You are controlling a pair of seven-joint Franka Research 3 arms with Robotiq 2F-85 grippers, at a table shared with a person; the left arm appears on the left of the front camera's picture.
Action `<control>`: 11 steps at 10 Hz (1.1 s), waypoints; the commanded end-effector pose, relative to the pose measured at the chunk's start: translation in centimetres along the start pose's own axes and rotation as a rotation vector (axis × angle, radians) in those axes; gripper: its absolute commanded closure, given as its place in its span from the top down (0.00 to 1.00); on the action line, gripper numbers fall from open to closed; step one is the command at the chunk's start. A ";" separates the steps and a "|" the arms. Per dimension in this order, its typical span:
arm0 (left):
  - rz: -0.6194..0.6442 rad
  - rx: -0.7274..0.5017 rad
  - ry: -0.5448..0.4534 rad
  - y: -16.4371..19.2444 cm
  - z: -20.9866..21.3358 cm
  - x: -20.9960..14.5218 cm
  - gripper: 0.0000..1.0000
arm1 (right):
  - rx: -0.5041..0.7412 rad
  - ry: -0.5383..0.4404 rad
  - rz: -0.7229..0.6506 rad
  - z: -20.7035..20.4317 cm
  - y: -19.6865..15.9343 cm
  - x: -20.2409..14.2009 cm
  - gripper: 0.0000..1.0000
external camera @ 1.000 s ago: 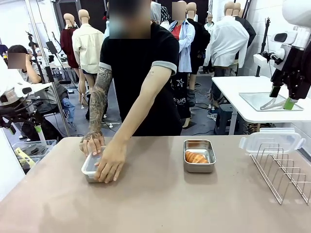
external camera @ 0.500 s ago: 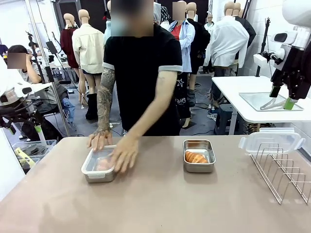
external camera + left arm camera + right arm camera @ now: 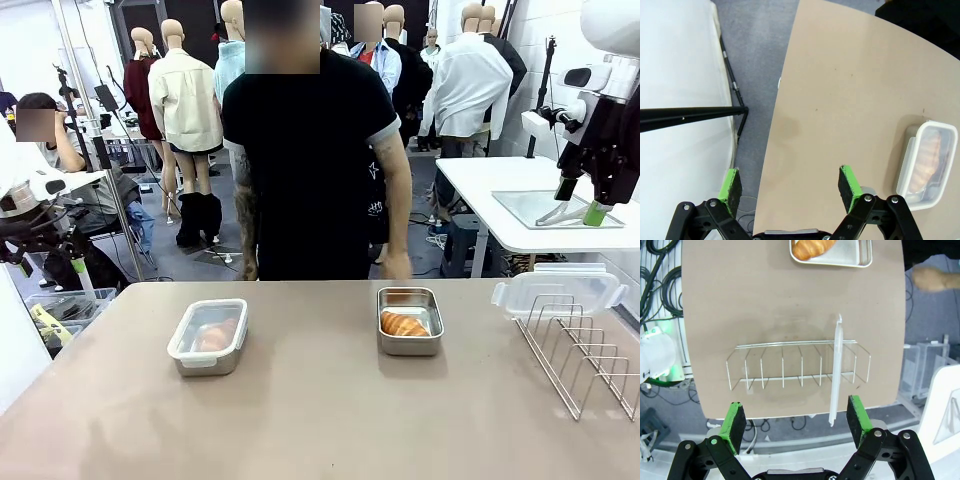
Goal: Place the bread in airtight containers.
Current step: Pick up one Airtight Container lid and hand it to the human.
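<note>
Both my pincers hang wide and empty above the table.

My left gripper gapes over the table's edge, well apart from the lidded tin with a croissant showing through its clear lid. Toward the middle, the open tin holds the other croissant. Rightward, a spare lid stands in the wire rack, under my right gripper, also spread wide. The person stands behind the table.
</note>
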State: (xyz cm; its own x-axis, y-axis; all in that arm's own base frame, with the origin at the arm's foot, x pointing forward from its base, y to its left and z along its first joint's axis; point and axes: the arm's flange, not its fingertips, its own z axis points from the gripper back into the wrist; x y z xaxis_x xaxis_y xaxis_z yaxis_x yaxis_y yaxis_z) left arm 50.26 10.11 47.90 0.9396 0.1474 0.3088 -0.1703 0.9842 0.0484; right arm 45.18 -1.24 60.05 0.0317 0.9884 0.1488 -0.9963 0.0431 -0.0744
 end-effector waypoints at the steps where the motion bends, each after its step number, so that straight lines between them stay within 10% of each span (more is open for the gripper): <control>1: 0.002 0.010 -0.001 0.1 0.1 -0.1 1.00 | 0.010 -0.003 -0.007 0.0 0.2 0.1 1.00; 11: 0.002 0.010 -0.001 0.1 0.1 -0.1 1.00 | 0.010 -0.003 -0.007 0.0 0.2 0.1 1.00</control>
State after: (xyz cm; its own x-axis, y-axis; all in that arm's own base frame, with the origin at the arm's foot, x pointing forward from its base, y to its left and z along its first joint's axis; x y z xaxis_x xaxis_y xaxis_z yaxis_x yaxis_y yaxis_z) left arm 50.26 10.11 47.90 0.9396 0.1474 0.3088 -0.1703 0.9842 0.0484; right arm 45.18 -1.24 60.05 0.0317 0.9884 0.1488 -0.9963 0.0431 -0.0744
